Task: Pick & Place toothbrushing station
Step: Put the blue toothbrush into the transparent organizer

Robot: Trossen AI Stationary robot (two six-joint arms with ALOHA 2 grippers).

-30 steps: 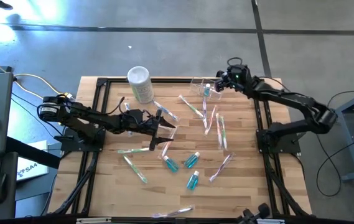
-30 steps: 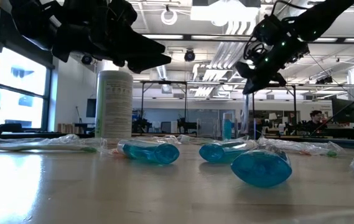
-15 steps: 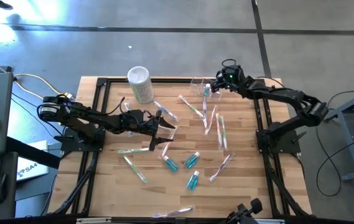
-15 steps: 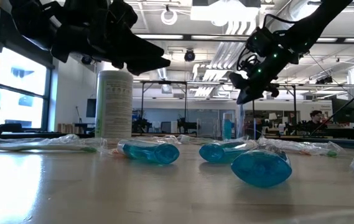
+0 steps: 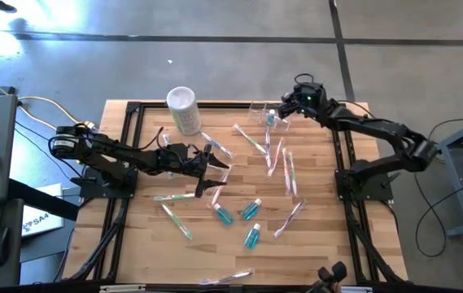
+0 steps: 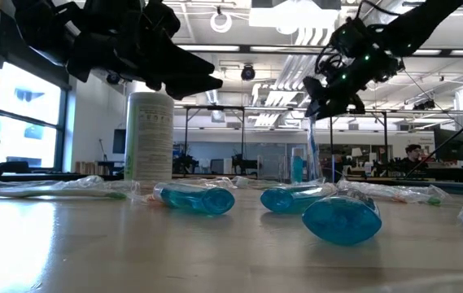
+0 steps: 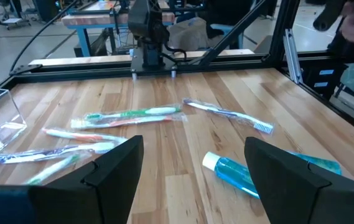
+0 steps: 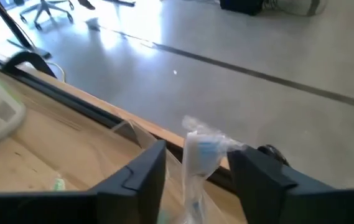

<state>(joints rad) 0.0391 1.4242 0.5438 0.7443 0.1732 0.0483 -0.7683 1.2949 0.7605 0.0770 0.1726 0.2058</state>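
The clear toothbrushing station (image 5: 259, 110) stands at the table's far edge, right of the middle; one thin wall (image 8: 133, 132) shows in the right wrist view. Inside it stand a blue bottle (image 6: 298, 167) and a wrapped toothbrush (image 8: 200, 155), upright with its top sticking out. My right gripper (image 8: 195, 180) hovers open over the station, one finger on either side of the toothbrush's top. My left gripper (image 5: 219, 172) is open above the table's middle left, with nothing between its fingers (image 7: 192, 162).
A whitish cylindrical container (image 5: 182, 110) stands at the far left. Wrapped toothbrushes (image 5: 288, 171) and blue bottles (image 5: 251, 210) lie scattered over the table's middle and near half. Black frame rails (image 5: 125, 163) run along both sides.
My right gripper dipped toward the station with the wrapped toothbrush, then opened, let go and rose a little. The toothbrush now stands upright in the station beside the blue bottle.
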